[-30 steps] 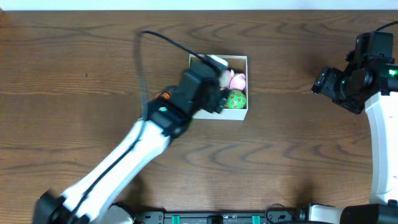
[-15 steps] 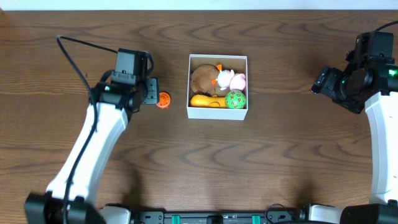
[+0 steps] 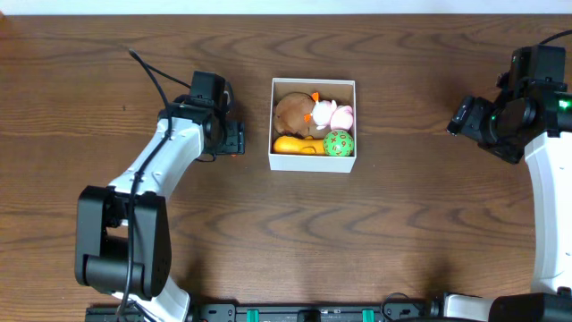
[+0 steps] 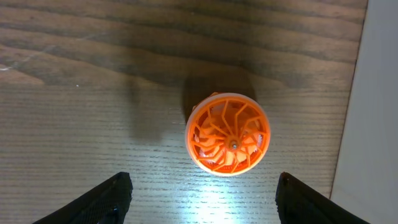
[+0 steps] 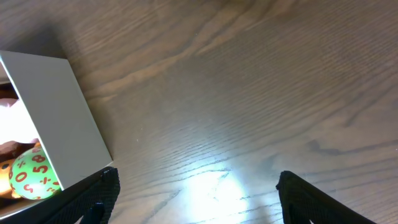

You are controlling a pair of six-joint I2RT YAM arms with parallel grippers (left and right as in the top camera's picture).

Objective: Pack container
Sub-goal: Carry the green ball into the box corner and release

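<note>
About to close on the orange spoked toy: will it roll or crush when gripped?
The orange toy looks round with thin open spokes, so it is probably light and might flex under a hard squeeze. Its curved rim could slip or roll between the open fingers of the left hand, so closing gently seems wise.

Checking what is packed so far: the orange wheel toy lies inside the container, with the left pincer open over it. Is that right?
Not quite. The orange wheel toy is not inside the container; it lies on the table just outside the white wall, as the left wrist view shows. The left pincer is indeed open over it.
</note>
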